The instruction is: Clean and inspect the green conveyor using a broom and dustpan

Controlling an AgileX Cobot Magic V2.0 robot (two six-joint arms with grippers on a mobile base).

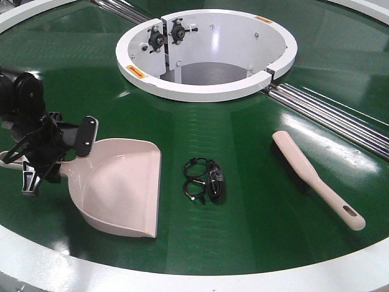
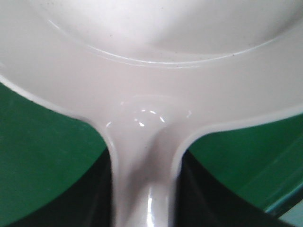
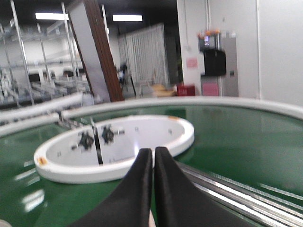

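The beige dustpan (image 1: 118, 188) lies on the green conveyor (image 1: 255, 225) at the front left, its flat lip toward the right. My left gripper (image 1: 58, 159) is shut on its handle near the scoop. In the left wrist view the dustpan (image 2: 151, 71) handle runs between the dark fingers (image 2: 97, 198) of that gripper (image 2: 144, 198). The broom (image 1: 316, 179) lies alone on the belt at the right, handle pointing to the front right. My right gripper (image 3: 153, 150) is shut and hangs above the belt (image 3: 236, 142); it does not show in the front view.
A bundle of black cable (image 1: 205, 180) lies on the belt between dustpan and broom. The white ring hub (image 1: 206, 91) stands behind them, with silver rails (image 1: 328, 112) running off to the right. The pale outer rim (image 1: 182, 281) bounds the front.
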